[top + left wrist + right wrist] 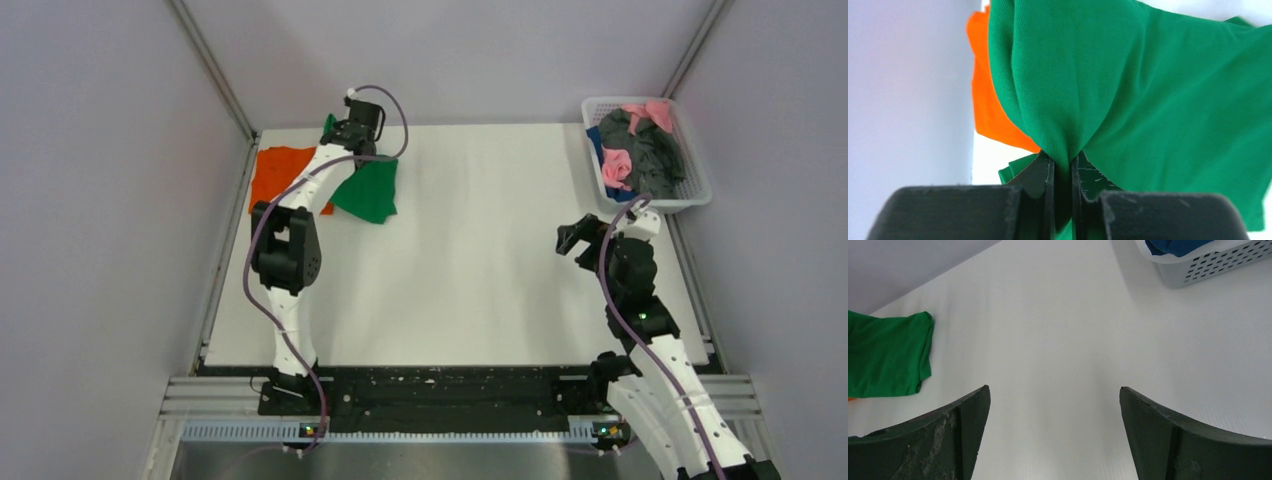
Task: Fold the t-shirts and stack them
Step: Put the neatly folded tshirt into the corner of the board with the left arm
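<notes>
The orange t-shirt (278,175) lies flat at the back left of the table, also behind the green cloth in the left wrist view (988,110). The green t-shirt (368,190) hangs folded just right of it. My left gripper (338,130) is shut on a pinched fold of the green t-shirt (1128,90), with its jaws (1063,162) closed on the cloth, and holds it partly lifted. My right gripper (572,238) is open and empty over bare table near the right side; its view shows the green t-shirt (885,355) far off to the left.
A white slotted basket (690,200) at the back right holds pink, dark grey and blue garments; its corner shows in the right wrist view (1208,262). Grey walls enclose the table on the left, back and right. A metal rail runs along the near edge.
</notes>
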Controlling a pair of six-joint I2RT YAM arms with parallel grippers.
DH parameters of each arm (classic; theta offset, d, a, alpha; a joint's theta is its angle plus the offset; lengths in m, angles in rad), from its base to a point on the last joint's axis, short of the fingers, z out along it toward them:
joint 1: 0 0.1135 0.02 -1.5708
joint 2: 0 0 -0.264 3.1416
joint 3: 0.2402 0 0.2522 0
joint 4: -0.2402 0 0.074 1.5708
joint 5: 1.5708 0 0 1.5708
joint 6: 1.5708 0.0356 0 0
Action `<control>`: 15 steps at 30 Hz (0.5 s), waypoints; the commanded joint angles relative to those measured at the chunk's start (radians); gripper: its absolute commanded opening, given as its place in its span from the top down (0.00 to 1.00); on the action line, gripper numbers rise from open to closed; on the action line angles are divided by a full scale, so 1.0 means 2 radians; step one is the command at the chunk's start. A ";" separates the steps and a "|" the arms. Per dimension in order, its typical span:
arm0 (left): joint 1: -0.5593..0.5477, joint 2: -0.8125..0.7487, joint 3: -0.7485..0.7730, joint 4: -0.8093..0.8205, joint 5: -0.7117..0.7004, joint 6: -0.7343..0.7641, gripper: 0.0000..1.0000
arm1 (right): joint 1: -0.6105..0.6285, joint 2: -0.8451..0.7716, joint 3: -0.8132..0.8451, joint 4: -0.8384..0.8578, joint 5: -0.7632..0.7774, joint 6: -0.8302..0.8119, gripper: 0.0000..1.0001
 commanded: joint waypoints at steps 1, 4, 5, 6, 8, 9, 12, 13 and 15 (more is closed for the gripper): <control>0.009 -0.058 0.003 0.064 0.005 0.085 1.00 | -0.005 -0.001 0.003 0.024 0.008 0.003 0.01; 0.012 -0.066 0.000 0.080 -0.007 0.110 1.00 | -0.004 -0.004 0.000 0.024 0.017 0.004 0.01; 0.014 -0.068 -0.001 0.082 -0.009 0.114 1.00 | -0.004 -0.006 -0.001 0.024 0.021 0.003 0.01; 0.016 -0.071 -0.001 0.083 -0.008 0.118 1.00 | -0.005 -0.007 -0.002 0.025 0.023 0.004 0.01; 0.021 -0.078 -0.001 0.084 -0.004 0.122 1.00 | -0.005 -0.009 -0.003 0.025 0.025 0.005 0.01; 0.022 -0.082 -0.002 0.085 -0.002 0.127 1.00 | -0.005 -0.008 -0.003 0.025 0.026 0.005 0.01; 0.025 -0.089 -0.001 0.094 -0.009 0.141 1.00 | -0.005 -0.008 -0.004 0.028 0.028 0.004 0.01; 0.026 -0.091 0.000 0.097 -0.012 0.145 1.00 | -0.005 -0.007 -0.004 0.028 0.027 0.005 0.01; 0.029 -0.095 0.003 0.101 -0.009 0.148 1.00 | -0.004 -0.005 -0.004 0.028 0.027 0.004 0.01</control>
